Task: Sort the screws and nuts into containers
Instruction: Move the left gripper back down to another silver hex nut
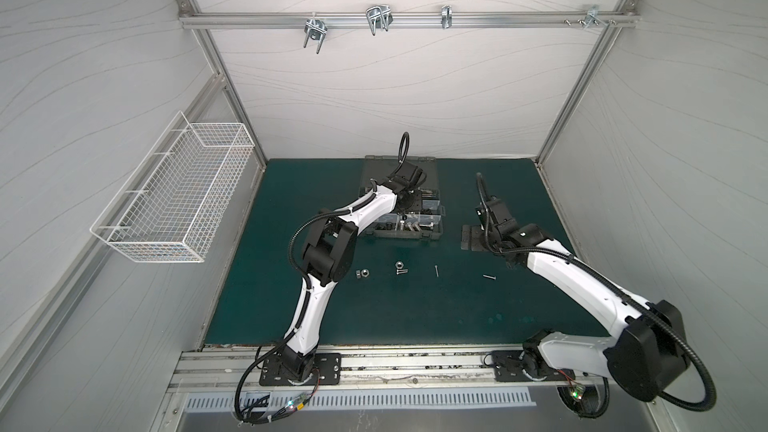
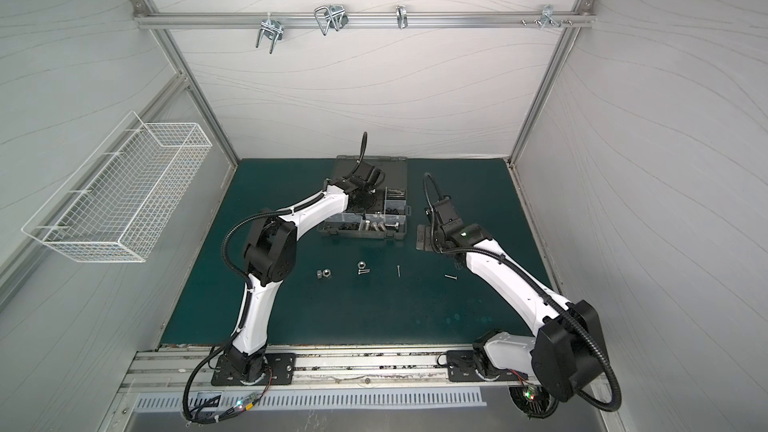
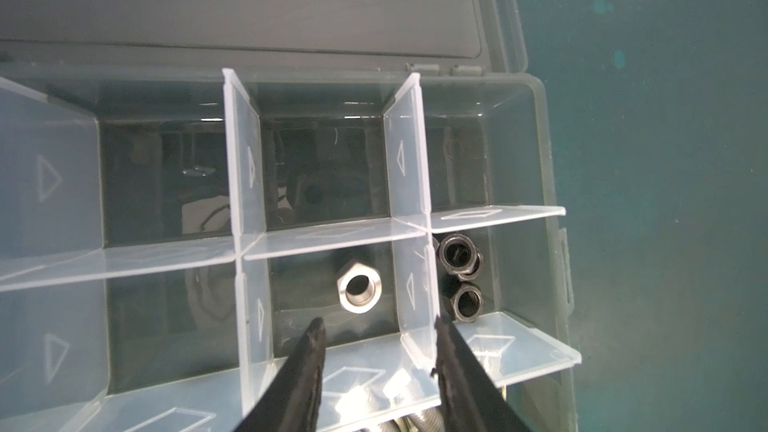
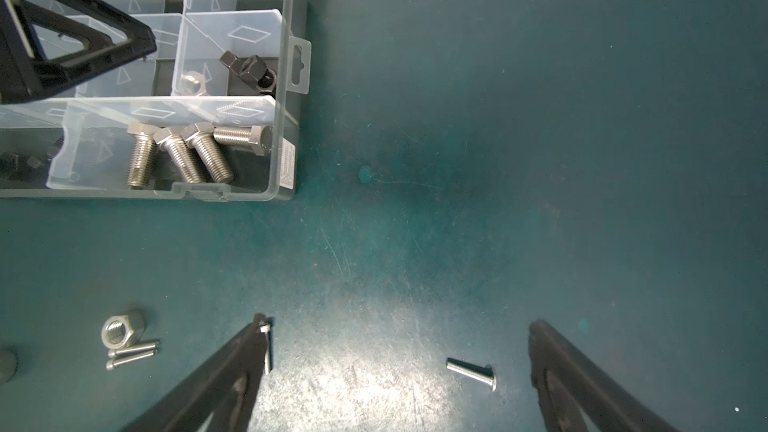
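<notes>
Green mat (image 1: 374, 317): wide bare room front + right. Organizer case (image 1: 409, 236) at mat's back edge, lid open. R gripper (image 4: 397, 320) spread wide above mat, thin screw (image 4: 471, 372) on mat under the gap. L gripper (image 3: 380, 320) partly apart, empty, over compartment w/ silver nut (image 3: 357, 290); black nuts (image 3: 459, 255) in next cell.

In both top views the left arm (image 1: 374, 205) covers the middle of the organizer case (image 1: 430, 172), hiding the tips of the left pincer (image 3: 381, 320). In the right wrist view a finger (image 4: 232, 367) of the right pincer (image 4: 397, 320) half hides one thin screw (image 4: 268, 351).
</notes>
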Robot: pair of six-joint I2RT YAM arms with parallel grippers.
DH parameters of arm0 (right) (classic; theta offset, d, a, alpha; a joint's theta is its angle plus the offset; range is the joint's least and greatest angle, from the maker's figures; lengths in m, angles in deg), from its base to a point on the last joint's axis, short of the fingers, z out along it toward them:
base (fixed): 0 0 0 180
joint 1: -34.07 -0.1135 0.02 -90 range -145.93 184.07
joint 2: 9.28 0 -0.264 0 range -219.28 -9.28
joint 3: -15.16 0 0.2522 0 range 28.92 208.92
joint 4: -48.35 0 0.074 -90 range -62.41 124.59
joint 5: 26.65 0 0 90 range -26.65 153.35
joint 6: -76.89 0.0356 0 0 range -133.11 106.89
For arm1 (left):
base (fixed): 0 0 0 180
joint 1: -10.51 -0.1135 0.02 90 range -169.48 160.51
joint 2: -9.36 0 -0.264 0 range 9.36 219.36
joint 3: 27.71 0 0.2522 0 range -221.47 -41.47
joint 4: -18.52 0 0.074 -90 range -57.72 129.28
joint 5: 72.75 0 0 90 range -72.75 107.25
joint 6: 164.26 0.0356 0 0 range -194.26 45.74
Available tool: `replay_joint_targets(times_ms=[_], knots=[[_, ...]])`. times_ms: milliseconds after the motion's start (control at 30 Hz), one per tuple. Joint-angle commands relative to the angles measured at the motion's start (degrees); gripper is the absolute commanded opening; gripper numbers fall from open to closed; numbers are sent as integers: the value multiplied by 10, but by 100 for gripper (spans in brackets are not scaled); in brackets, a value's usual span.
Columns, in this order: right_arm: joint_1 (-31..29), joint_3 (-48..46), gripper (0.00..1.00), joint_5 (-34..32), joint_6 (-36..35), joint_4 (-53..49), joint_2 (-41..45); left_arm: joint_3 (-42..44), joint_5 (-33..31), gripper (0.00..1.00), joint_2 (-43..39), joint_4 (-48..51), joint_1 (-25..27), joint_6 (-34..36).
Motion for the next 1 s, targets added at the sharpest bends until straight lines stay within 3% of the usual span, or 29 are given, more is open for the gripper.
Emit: replay_joint_targets(times_ms=[0,267,733,967], knots=[[2,7,99,-11,2,-8,15,-21,5,45,-32,-3,6,5],[1,6,99,-11,1,-9,18,69,0,47,-129,-35,9,-4],[2,0,99,-2,7,-2,7,363,-34,70,-378,-49,12,-44],[2,3,99,-5,9,-5,-8,440,4,70,-385,-29,37,-35]])
